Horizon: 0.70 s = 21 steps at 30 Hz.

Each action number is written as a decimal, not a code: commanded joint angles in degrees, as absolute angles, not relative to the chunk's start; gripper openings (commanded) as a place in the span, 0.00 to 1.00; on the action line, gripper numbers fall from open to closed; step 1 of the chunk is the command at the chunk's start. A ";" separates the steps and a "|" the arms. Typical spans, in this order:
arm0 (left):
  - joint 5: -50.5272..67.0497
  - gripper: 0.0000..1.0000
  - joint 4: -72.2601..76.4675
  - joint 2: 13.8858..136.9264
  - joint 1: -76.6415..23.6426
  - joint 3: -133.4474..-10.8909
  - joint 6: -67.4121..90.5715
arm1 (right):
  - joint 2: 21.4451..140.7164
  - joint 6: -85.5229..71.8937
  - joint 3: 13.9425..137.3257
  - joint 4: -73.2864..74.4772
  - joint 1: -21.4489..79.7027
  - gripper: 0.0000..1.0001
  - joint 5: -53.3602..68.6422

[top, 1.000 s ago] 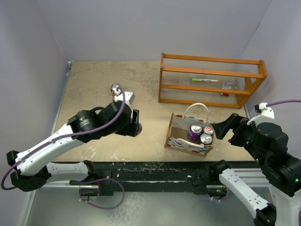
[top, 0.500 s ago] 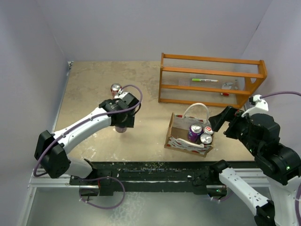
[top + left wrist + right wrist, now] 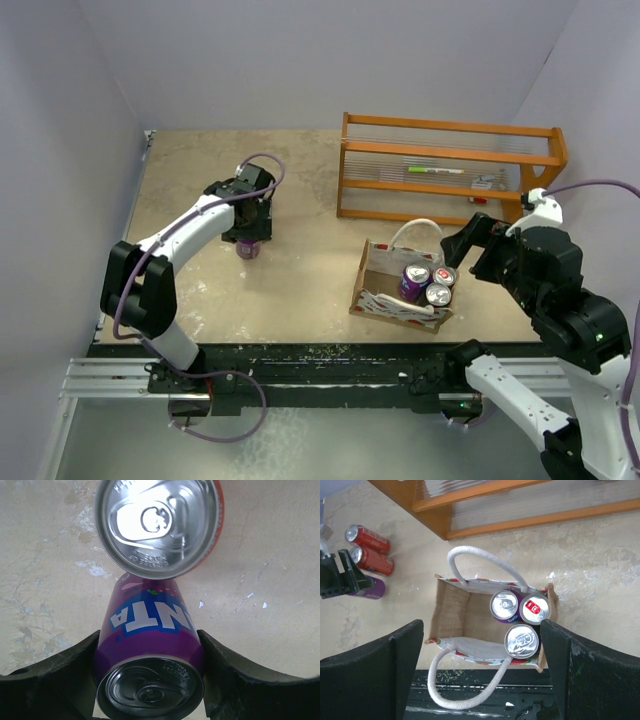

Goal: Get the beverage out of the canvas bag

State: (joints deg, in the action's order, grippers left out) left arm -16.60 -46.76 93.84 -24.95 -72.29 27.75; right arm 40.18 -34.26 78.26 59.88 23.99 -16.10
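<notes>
Tan tabletop (image 3: 200, 170) under us, our left gripper (image 3: 247, 228) pinching the purple can (image 3: 150, 630) upright beside a red can (image 3: 160, 525), right gripper (image 3: 481, 630) spread wide over the canvas bag (image 3: 452, 611), three cans (image 3: 520, 615) inside

beige table (image 3: 300, 290), canvas bag (image 3: 451, 611), orange rack (image 3: 445, 185), red cans (image 3: 370, 539)

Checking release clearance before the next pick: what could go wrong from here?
1. The left hand holds the purple Fanta can very close to a red can. Opening or backing off could knock either one over.
2. The three cans in the canvas bag sit packed in one corner, so the open right hand may find no gap for a finger.
3. A white handle arches close by those cans and could snag.
</notes>
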 commanded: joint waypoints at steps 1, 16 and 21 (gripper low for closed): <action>-13.99 0.00 -42.02 92.79 -21.46 -74.62 24.21 | 42.10 -32.04 79.74 57.39 23.99 1.00 -18.63; -7.47 0.10 -38.08 95.99 -18.47 -74.19 24.42 | 42.52 -30.20 79.67 57.40 23.99 1.00 -20.57; -6.99 0.15 -37.58 96.40 -18.01 -73.47 25.06 | 42.86 -29.11 79.48 57.30 23.99 1.00 -20.65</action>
State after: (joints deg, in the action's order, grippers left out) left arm -7.55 -42.46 96.84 -18.87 -72.29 24.86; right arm 42.33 -30.83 78.37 59.57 23.99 -18.90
